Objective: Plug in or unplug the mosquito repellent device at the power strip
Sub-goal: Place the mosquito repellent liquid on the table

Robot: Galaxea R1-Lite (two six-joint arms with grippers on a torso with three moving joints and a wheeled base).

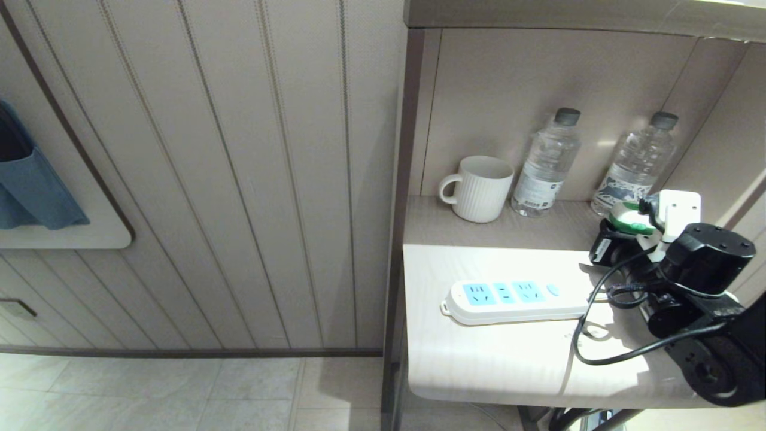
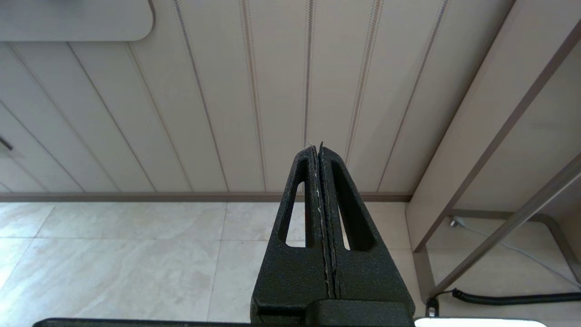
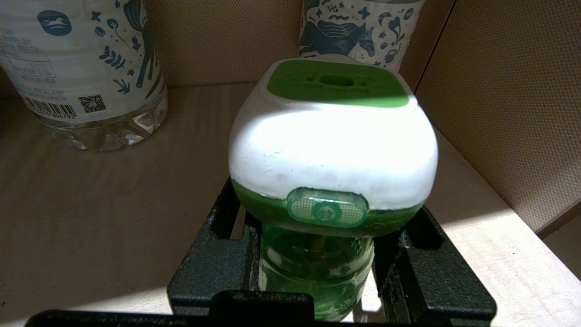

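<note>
The mosquito repellent device (image 3: pixel 333 141), with a white-and-green head over a translucent green bottle, stands upright at the back right of the shelf. My right gripper (image 3: pixel 317 254) is shut on its bottle, one finger on each side below the head. In the head view the device (image 1: pixel 627 218) and right gripper (image 1: pixel 619 236) are to the right of and behind the power strip (image 1: pixel 508 299). The strip lies flat on the table, and its three blue socket panels have nothing plugged in. My left gripper (image 2: pixel 316 147) is shut and hangs over the floor by the panelled wall.
A white ribbed mug (image 1: pixel 479 188) and two clear water bottles (image 1: pixel 547 161) (image 1: pixel 637 164) stand against the shelf's back wall. A side wall (image 3: pixel 508 91) rises close beside the device. The table's rim (image 1: pixel 413 335) drops to the tiled floor. Black cables loop over the strip's right end.
</note>
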